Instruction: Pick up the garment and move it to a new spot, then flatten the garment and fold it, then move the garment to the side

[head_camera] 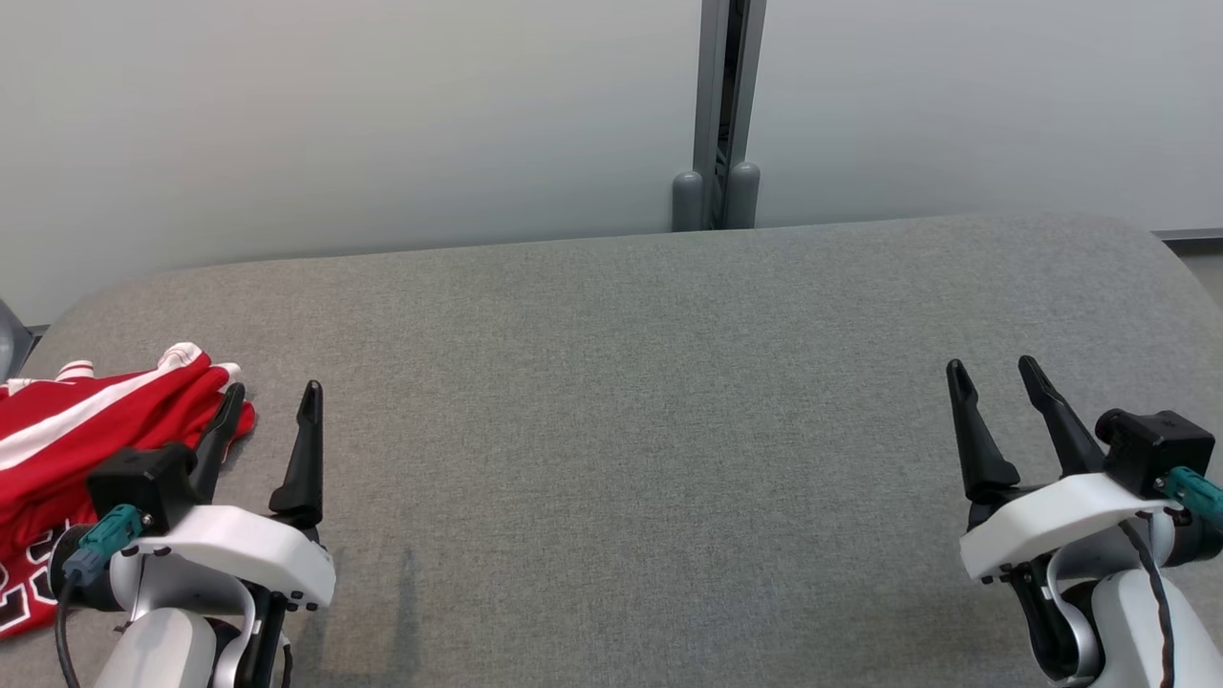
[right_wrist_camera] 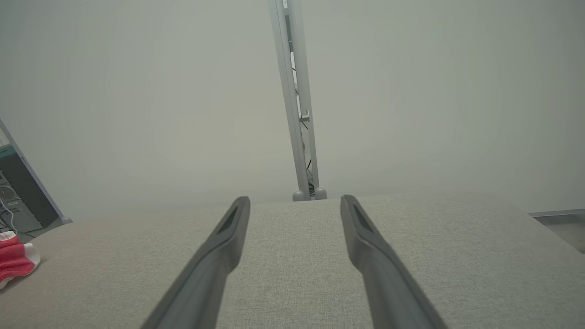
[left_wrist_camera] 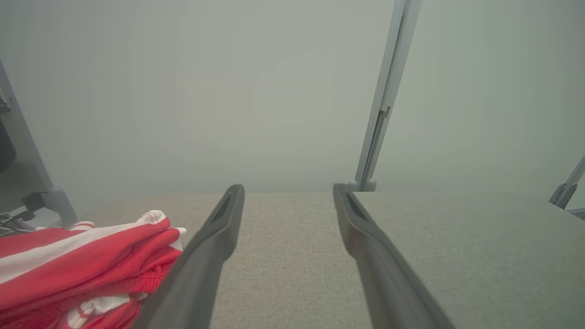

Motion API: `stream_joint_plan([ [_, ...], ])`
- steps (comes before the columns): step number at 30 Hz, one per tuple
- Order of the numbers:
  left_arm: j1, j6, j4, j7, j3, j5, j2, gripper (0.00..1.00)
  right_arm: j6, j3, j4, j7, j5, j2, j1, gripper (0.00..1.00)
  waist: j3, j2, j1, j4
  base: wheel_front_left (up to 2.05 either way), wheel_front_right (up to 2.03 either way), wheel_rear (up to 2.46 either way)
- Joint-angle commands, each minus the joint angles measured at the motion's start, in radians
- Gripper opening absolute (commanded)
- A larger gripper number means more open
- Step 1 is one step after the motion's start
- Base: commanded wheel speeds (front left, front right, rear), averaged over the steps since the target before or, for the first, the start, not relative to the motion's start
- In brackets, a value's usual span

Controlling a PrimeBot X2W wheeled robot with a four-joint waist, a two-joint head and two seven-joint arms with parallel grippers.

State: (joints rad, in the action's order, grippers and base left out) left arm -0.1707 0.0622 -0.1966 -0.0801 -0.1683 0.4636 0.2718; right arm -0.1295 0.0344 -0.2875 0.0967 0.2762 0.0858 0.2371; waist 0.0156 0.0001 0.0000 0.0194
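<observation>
The garment [head_camera: 86, 420] is a red jersey with white stripes, bunched in a heap at the far left of the grey table [head_camera: 631, 382]. My left gripper [head_camera: 272, 392] hovers open just right of the heap, its left finger in front of the cloth's edge, nothing between the jaws. In the left wrist view the garment [left_wrist_camera: 82, 256] lies at the lower left beside my left gripper [left_wrist_camera: 288, 192]. My right gripper [head_camera: 994, 368] stands open over bare table at the right, far from the cloth. In the right wrist view my right gripper [right_wrist_camera: 295, 201] points at the wall and the garment [right_wrist_camera: 13, 260] peeks in at the left edge.
A pale wall with a grey metal post [head_camera: 717, 115] rises right behind the table's far edge. The table's corners are rounded at left and right. Dark equipment [right_wrist_camera: 13, 201] stands beyond the table's left end.
</observation>
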Motion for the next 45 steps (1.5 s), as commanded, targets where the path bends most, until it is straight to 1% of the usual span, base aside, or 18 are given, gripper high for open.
stream_joint_plan([
  [1,0.000,-0.001,0.011,-0.005,-0.003,-0.012,0.009,1.00,-0.002,-0.004,0.004,-0.001,-0.020,0.002,-0.002,1.00,0.001,-0.0001,0.0000,0.001,0.00,0.00,0.00],
  [10,0.015,0.010,0.022,-0.013,-0.016,-0.040,0.015,1.00,-0.002,-0.007,0.007,-0.006,-0.059,-0.002,-0.016,1.00,0.002,-0.0001,0.0000,0.003,0.00,0.00,0.00],
  [13,0.018,0.004,0.023,-0.018,-0.022,-0.046,0.018,1.00,-0.002,-0.005,0.009,-0.007,-0.079,0.000,-0.021,1.00,0.003,-0.0001,0.0000,0.003,0.00,0.00,0.00],
  [16,0.022,0.012,0.022,-0.023,-0.024,-0.056,0.019,1.00,-0.002,-0.003,0.013,-0.002,-0.094,0.001,-0.023,1.00,0.004,-0.0001,0.0000,0.002,0.00,0.00,0.00],
  [19,0.027,0.010,0.027,-0.024,-0.029,-0.063,0.021,1.00,-0.002,-0.006,0.016,0.002,-0.109,-0.001,-0.028,1.00,0.006,-0.0001,0.0000,0.002,0.00,0.00,0.00],
  [25,0.036,0.018,0.035,-0.016,-0.035,-0.074,0.025,1.00,-0.002,-0.006,0.016,0.005,-0.110,-0.004,-0.036,1.00,0.006,-0.0001,0.0000,0.000,0.00,0.00,0.00],
  [32,0.047,0.026,0.049,-0.012,-0.044,-0.094,0.033,1.00,-0.002,-0.004,0.020,0.010,-0.140,0.000,-0.042,1.00,0.006,-0.0001,0.0000,-0.002,0.00,0.00,0.00],
  [35,0.049,0.027,0.045,-0.007,-0.041,-0.076,0.029,1.00,-0.002,-0.007,0.018,0.013,-0.132,0.000,-0.043,1.00,0.006,-0.0001,0.0000,-0.004,0.00,0.00,0.00],
  [40,0.048,0.040,0.042,-0.008,-0.028,-0.059,0.020,1.00,-0.002,-0.014,0.017,0.016,-0.122,0.000,-0.043,1.00,0.005,-0.0001,0.0000,-0.014,0.00,0.00,0.00],
  [45,0.035,0.052,0.052,-0.003,-0.028,-0.057,0.018,1.00,-0.002,-0.015,0.021,0.017,-0.113,-0.002,-0.044,1.00,0.000,-0.0001,0.0000,-0.049,0.00,0.00,0.00],
])
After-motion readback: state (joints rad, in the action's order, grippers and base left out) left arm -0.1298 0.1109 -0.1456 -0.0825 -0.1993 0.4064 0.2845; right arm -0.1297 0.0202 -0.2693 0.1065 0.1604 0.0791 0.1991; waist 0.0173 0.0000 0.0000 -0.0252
